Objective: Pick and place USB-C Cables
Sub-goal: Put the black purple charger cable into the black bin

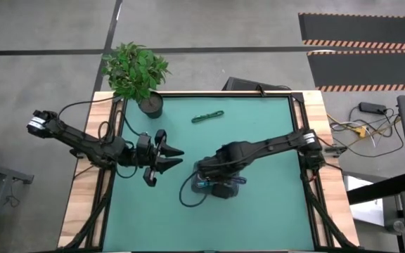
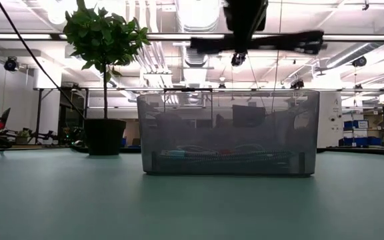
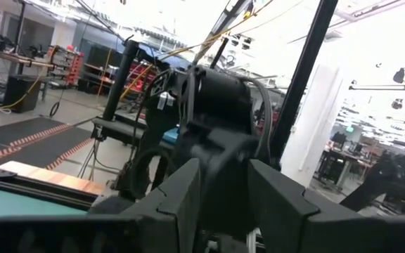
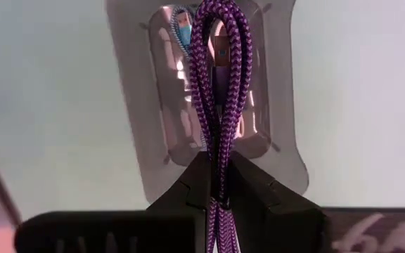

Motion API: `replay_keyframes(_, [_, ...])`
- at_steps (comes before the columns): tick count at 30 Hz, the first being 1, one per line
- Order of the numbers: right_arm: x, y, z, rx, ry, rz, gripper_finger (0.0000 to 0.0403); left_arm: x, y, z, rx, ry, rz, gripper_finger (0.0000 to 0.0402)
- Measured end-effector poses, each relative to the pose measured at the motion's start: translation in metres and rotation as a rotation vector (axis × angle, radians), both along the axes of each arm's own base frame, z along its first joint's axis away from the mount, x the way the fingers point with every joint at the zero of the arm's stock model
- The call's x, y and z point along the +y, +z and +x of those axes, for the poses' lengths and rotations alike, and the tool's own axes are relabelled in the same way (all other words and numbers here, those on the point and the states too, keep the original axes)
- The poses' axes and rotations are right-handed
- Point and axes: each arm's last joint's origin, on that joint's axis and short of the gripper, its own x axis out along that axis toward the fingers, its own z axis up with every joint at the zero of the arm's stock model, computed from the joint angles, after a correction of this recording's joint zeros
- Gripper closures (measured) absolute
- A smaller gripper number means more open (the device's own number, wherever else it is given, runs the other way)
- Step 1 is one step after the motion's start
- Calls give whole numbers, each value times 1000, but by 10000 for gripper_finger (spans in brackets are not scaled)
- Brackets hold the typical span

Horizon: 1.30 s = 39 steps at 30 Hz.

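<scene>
My right gripper (image 4: 219,169) is shut on a dark purple-navy braided cable bundle (image 4: 220,77), held over the grey tray (image 4: 132,126); in the high view it is over the tray (image 1: 197,171) at the table's middle. A light blue cable (image 4: 181,28) lies inside the tray, and the low view shows it beside a red-marked one (image 2: 225,153) on the tray floor. A green cable (image 1: 207,116) lies flat on the mat toward the far edge. My left gripper (image 1: 169,157) is open and empty, left of the tray. My right gripper pinches the folded bundle's strands (image 4: 219,151) between its two fingers, several strands side by side. The fingers come from above, pointing down, and cross the bundle. The bundle's looped end (image 4: 220,14) sticks out sideways from the fingers, about level above the tray.
A potted plant (image 1: 136,70) stands at the table's far left corner. The tray's translucent walls (image 2: 229,133) rise well above the cables inside it. Bare green mat (image 1: 259,211) lies near and to the right of the tray.
</scene>
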Motion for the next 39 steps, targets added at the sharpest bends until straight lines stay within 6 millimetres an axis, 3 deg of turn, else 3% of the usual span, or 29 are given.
replay_keyframes(11, [-1,-30,31,-82,49,-32,380,0,-2,1,19,-3,1,295])
replay_keyframes(23, [-23,-35,36,-62,67,-52,380,0,-2,0,18,-6,1,295])
replay_keyframes(30, [-24,-49,32,-16,38,-78,380,1,0,-1,12,-4,5,295])
replay_keyframes(39, [-27,-59,32,-7,62,-147,380,9,20,-25,-79,-30,-80,295])
